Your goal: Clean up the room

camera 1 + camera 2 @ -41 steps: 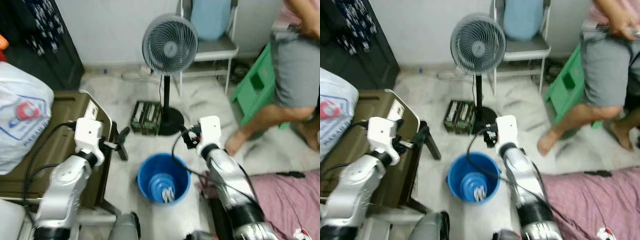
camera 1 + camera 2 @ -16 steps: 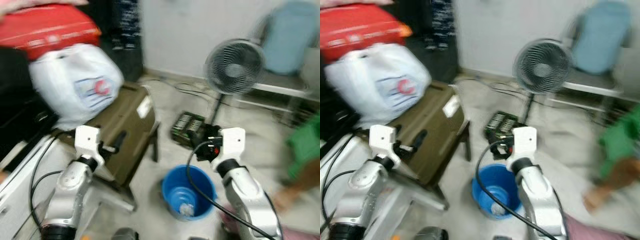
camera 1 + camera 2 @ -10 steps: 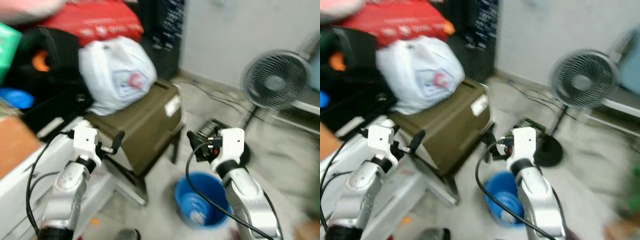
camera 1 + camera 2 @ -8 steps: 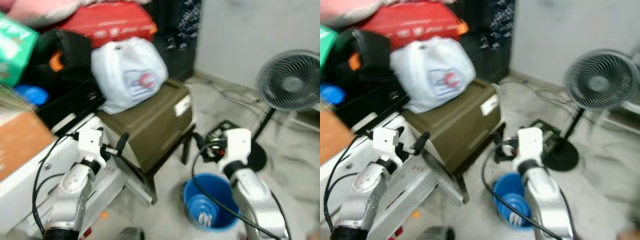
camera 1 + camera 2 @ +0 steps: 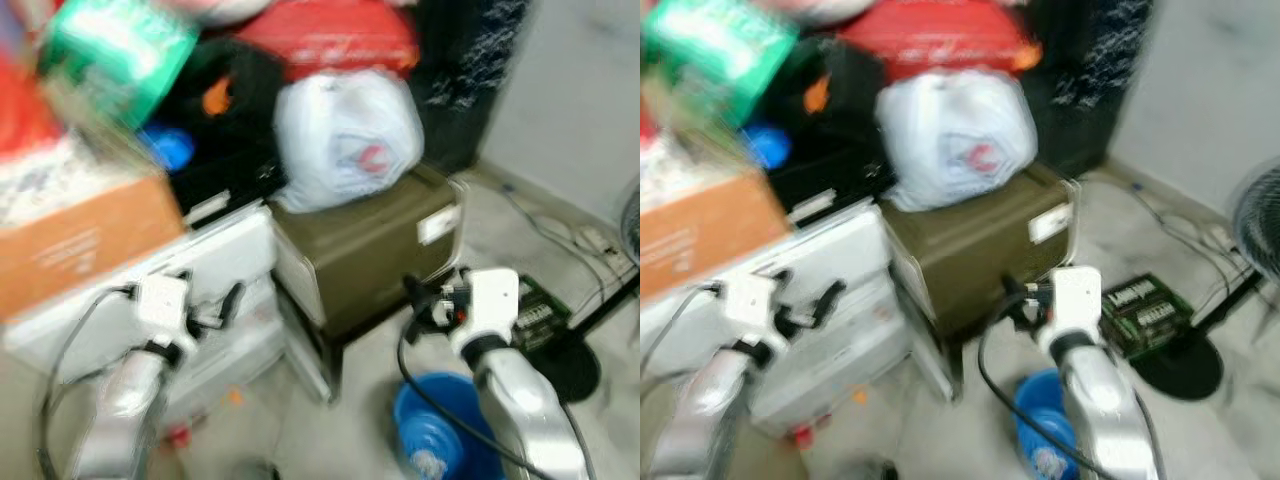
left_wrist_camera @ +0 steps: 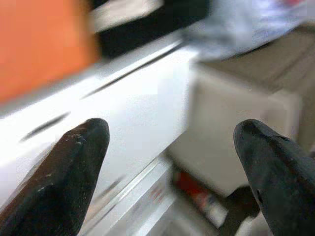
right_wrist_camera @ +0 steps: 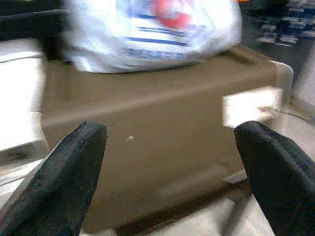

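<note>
Left gripper (image 6: 167, 162): fingers apart, empty, facing the white cabinet (image 5: 225, 270).
Right gripper (image 7: 167, 162): fingers apart, empty, facing the brown box (image 5: 975, 250).
Clutter: white bag (image 5: 345, 135) sits on the box; blue bucket (image 5: 445, 440) on the floor.
Risk: blurred view, so either arm could clip the furniture.

The white bag (image 5: 345, 140) looks like thin, slightly glossy plastic, and the olive box (image 5: 370, 250) under it is matt hard plastic. The orange-brown box (image 5: 85, 240) seems cardboard (the blur hides its texture). The blue bucket (image 5: 425, 420) is smooth shiny plastic, and the floor (image 5: 520, 240) is pale polished stone.
</note>
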Robot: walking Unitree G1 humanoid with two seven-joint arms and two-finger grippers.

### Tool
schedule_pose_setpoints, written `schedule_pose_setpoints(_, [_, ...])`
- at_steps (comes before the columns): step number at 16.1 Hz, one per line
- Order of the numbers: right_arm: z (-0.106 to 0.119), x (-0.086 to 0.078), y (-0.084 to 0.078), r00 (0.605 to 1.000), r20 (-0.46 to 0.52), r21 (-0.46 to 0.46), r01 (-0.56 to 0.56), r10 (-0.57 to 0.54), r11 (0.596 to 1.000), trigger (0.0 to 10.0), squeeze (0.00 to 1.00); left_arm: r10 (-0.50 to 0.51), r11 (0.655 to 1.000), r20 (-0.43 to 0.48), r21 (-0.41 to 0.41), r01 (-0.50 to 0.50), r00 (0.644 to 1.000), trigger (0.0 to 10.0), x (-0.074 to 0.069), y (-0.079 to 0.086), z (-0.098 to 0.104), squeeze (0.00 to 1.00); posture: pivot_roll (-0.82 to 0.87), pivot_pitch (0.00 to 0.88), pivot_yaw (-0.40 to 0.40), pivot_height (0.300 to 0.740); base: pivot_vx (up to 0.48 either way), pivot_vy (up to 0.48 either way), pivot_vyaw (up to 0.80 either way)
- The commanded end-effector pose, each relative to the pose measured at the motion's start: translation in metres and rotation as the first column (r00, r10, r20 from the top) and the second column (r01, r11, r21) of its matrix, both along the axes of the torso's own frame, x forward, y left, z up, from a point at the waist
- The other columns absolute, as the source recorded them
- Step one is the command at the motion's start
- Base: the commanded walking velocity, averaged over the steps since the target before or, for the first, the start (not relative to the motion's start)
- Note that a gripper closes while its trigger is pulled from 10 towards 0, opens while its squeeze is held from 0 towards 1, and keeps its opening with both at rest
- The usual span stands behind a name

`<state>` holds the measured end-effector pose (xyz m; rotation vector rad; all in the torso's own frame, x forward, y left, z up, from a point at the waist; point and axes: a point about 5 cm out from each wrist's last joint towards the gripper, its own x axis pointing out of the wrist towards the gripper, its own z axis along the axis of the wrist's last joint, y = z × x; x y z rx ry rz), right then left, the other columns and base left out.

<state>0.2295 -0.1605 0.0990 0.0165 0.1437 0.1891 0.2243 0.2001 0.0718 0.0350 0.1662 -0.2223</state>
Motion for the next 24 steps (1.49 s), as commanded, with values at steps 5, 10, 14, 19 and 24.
schedule_pose_setpoints(5, [0.001, -0.005, -0.017, 0.999, -0.01, -0.021, 0.05, -0.05, 0.999, 10.0, 0.0, 0.016, 1.0, 0.002, 0.009, -0.016, 1.0, 10.0, -0.006, 0.001, 0.005, 0.0, -0.05, 0.0, -0.001, 0.74, 0.0, 0.0, 0.8])
schedule_pose_setpoints(10, [0.004, -0.003, -0.011, 0.999, -0.003, -0.011, 0.043, -0.043, 0.999, 10.0, 0.0, 0.008, 1.0, 0.007, 0.014, -0.008, 1.0, 10.0, 0.001, 0.0, 0.008, 0.0, -0.05, 0.0, 0.004, 0.74, 0.0, 0.0, 0.8])
schedule_pose_setpoints(14, [0.003, -0.002, -0.012, 0.999, -0.007, -0.016, 0.044, -0.044, 0.999, 10.0, 0.0, -0.068, 0.997, -0.024, -0.025, 0.067, 0.997, 10.0, -0.003, -0.007, 0.006, 0.0, -0.05, 0.0, 0.0, 0.74, 0.0, 0.0, 0.8])
schedule_pose_setpoints(19, [0.003, 0.002, -0.009, 1.0, -0.008, -0.015, 0.02, -0.02, 1.0, 10.0, 0.0, -0.28, 0.958, -0.068, -0.085, 0.274, 0.958, 10.0, -0.015, -0.024, 0.005, 0.0, -0.05, 0.0, -0.005, 0.74, 0.0, 0.0, 0.8])
schedule_pose_setpoints(24, [0.002, 0.006, -0.008, 1.0, -0.013, -0.007, 0.012, -0.012, 1.0, 10.0, 0.0, -0.328, 0.944, -0.087, -0.068, 0.323, 0.94, 10.0, -0.018, -0.031, 0.003, 0.0, -0.05, 0.0, -0.009, 0.74, 0.0, 0.0, 0.6])
